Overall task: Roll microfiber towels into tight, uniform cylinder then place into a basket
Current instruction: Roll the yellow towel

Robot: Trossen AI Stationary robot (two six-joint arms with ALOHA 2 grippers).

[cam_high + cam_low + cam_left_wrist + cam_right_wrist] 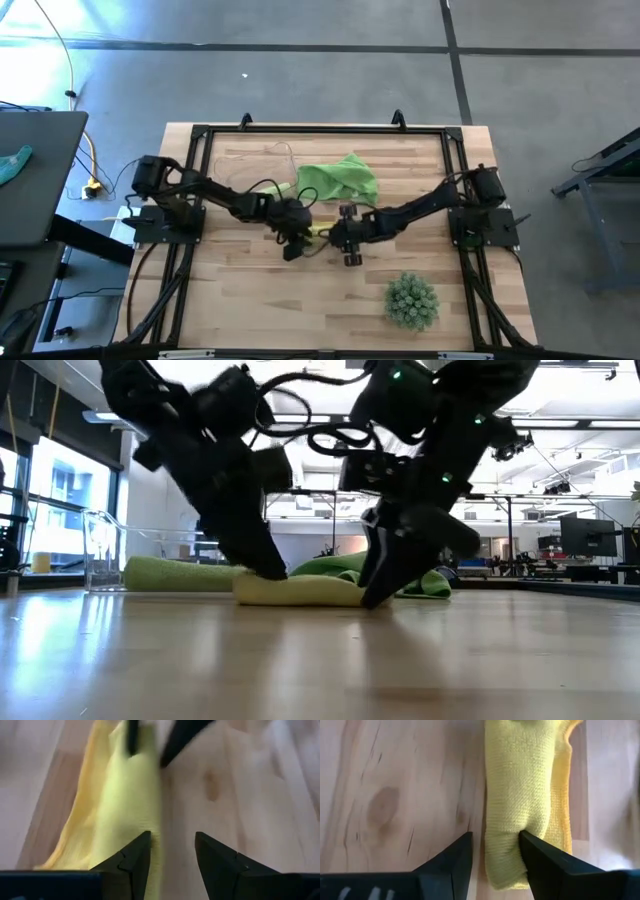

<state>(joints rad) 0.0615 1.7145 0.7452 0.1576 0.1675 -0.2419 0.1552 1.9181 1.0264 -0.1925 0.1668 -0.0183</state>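
Both arms meet near the middle of the pale wooden bench (240,300), working on one soft bright yellow microfiber towel (300,591) that lies there as a loose, partly rolled strip. The left end effector (172,851) is down at one end of it, fingers apart, one finger (135,855) touching the fold's edge and the other above bare wood. The right end effector (496,851) is at the opposite end, also spread, one finger (540,855) pressing into the roll. A crumpled lime green towel (340,178) lies just beyond them, toward the far edge. A clear plastic tub (103,550) stands by the left side. A spiky green ball-shaped plant (412,301) sits near the right front corner.
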